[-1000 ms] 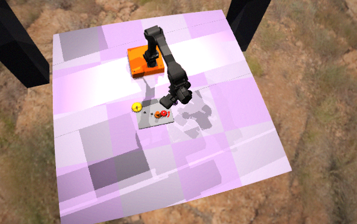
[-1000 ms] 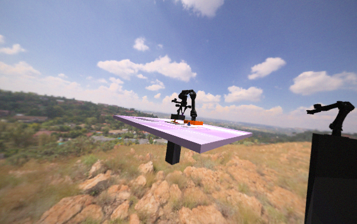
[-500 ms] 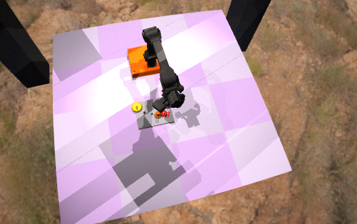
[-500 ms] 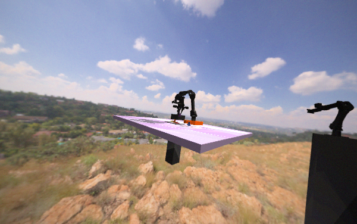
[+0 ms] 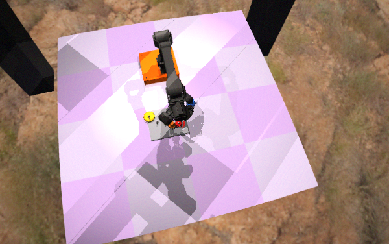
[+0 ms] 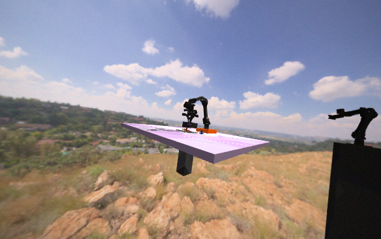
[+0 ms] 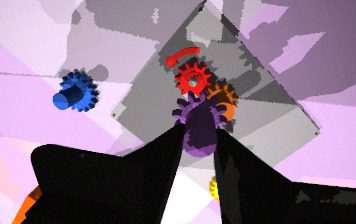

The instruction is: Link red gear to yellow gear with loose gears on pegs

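My gripper (image 7: 199, 132) is shut on the handle of a purple gear (image 7: 180, 116) and holds it above the grey board (image 7: 150, 100) (image 5: 160, 135). In the wrist view the purple gear overlaps the edges of the red gear (image 7: 202, 76) (image 5: 178, 124) and orange gear (image 7: 221, 92) (image 5: 171, 126). These two sit side by side on the board, their teeth close together. The yellow gear (image 5: 149, 117) (image 7: 214, 189) sits at the board's other end. A peg (image 5: 157, 122) shows beside it. The blue gear (image 7: 89, 95) (image 5: 192, 102) (image 6: 201, 132) stands off the board. The arm hides the fingertips in the top view.
The orange base block (image 5: 152, 66) (image 6: 207, 130) is behind the board. A red curved arrow (image 7: 182, 56) (image 5: 183, 124) lies beside the red gear. A second arm (image 6: 362, 117) stands far off on a black pedestal (image 6: 352, 184).
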### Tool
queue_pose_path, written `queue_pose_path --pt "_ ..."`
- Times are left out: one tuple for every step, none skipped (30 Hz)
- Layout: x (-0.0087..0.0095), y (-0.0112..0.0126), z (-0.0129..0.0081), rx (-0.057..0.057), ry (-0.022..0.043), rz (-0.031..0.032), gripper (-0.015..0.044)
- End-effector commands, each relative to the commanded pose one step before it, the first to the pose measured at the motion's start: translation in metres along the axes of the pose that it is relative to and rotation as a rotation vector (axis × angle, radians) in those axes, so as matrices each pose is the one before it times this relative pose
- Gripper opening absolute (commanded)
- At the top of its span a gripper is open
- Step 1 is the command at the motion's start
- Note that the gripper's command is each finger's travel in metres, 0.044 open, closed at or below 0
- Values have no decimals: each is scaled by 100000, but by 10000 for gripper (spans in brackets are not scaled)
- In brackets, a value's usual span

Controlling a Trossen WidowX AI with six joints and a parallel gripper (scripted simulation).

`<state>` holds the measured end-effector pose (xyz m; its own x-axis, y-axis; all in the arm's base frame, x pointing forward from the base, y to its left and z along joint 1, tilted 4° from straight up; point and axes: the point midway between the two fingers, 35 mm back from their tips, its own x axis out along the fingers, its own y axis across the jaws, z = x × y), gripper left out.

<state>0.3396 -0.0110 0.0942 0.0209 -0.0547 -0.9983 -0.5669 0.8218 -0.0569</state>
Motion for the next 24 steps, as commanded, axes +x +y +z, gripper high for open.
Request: queue_pose_path --pt "501 -663 -789 -354 775 -12 0" --pt "87 -191 -163 -8 29 -32 0" --pt "87 -190 -165 -8 30 -32 0" --pt "87 -188 -167 -8 30 -31 0" --pt "87 -187 -168 -8 31 -31 0" --pt "87 -185 -170 -8 31 -31 0" --pt "87 -183 -171 -8 32 -31 0" --pt "87 -182 -173 -8 33 -31 0" --pt "87 -180 -174 -8 33 -31 0" --pt "87 -179 -176 -8 34 -30 0" --pt "87 -177 -177 -8 35 -30 0" --pt "87 -176 -179 -8 35 -30 0" --pt "87 -174 -180 -8 36 -30 0" --pt "87 -172 -182 -8 36 -30 0" --pt "87 -171 -183 -8 37 -29 0" --pt "87 -169 -185 -8 38 -29 0" --pt "87 -167 -186 -8 38 -29 0" --pt "87 -166 -187 -8 39 -29 0" --pt "87 -164 -189 -8 39 -28 0" --pt "72 -134 -157 -7 33 -23 0" --pt "43 -80 -95 -4 20 -14 0" --pt "14 -27 -32 -1 7 -5 0" --pt "-25 -1 5 0 -1 0 0" --pt "-40 -2 7 0 -1 0 0"
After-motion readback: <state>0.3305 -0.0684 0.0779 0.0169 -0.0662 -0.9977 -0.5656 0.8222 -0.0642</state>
